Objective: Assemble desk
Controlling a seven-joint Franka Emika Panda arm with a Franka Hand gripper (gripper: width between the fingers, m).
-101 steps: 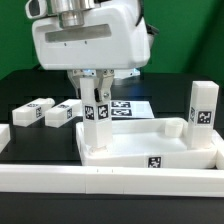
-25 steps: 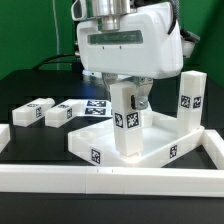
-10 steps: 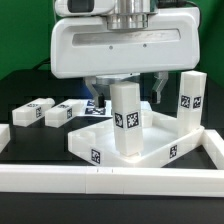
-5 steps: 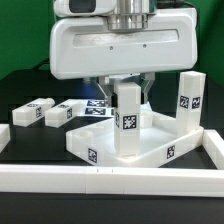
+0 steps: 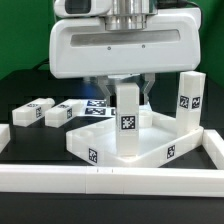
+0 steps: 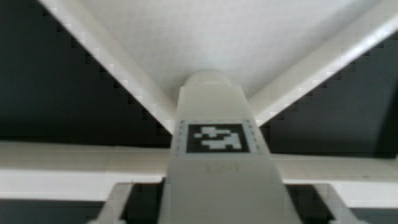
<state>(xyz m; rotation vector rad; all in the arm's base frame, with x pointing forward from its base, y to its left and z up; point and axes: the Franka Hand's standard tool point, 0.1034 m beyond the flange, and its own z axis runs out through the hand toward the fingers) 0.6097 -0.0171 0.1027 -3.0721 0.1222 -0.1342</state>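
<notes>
Two loose white block legs (image 5: 36, 111) lie to the exterior view's left of the two-finger gripper (image 5: 130, 95), which pinches an upright white plastic leg (image 5: 128, 130) standing in the white rimmed desk top (image 5: 95, 156) beneath it, where an off-axis turn could jam it.

The black desk (image 5: 20, 135) holds a white tray top (image 5: 152, 152) in the lower middle, two legs (image 5: 32, 111) lying at the left, and a long rail (image 5: 60, 180) along the bottom.

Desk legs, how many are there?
4. One leg stands on the desk top between the fingers; a second leg stands on the exterior view's right; two legs lie on the table on the exterior view's left.
</notes>
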